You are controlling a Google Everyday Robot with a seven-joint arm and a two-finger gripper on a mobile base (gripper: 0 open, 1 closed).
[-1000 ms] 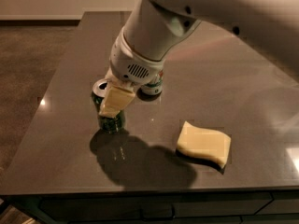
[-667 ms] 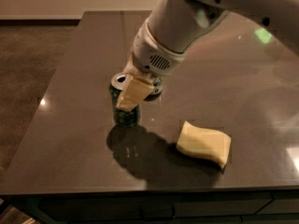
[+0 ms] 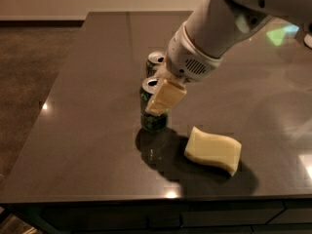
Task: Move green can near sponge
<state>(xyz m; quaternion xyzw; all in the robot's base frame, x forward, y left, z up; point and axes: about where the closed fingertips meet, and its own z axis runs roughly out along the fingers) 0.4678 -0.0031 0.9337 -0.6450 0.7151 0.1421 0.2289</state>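
The green can [image 3: 152,117], dark green with a silver top, stands upright on the dark table [image 3: 87,130], just left of the sponge. My gripper [image 3: 156,105] reaches down from the upper right and is shut on the can. One pale finger [image 3: 166,96] lies across the can's front; the other is hidden behind it. The pale yellow wavy sponge [image 3: 213,149] lies flat about a can's width to the right of the can, towards the front.
A second can [image 3: 155,62] with a silver top stands just behind the green can, partly hidden by my arm [image 3: 214,33]. The table's front edge [image 3: 161,195] runs close below the sponge. Its left edge drops to the floor.
My gripper has moved to the right with the green can in it, bringing the can closer to the sponge. The sponge has not moved. The second can has come further into view.
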